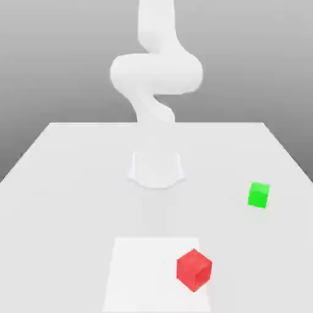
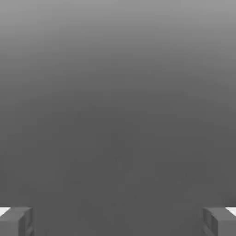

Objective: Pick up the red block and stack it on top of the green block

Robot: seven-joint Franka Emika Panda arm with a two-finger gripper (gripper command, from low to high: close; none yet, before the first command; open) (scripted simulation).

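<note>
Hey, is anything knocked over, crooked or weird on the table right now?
Nothing stands out. The red block and the green block both sit flat on the table, apart from each other, undamaged. The red one is turned corner-on. The claw is open and empty.

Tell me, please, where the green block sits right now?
In the exterior view the green block rests on the white table toward that view's right, apart from the red block, which lies nearer the camera and further left.

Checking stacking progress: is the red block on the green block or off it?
Off. The red block rests on the table, apart from the green block.
</note>
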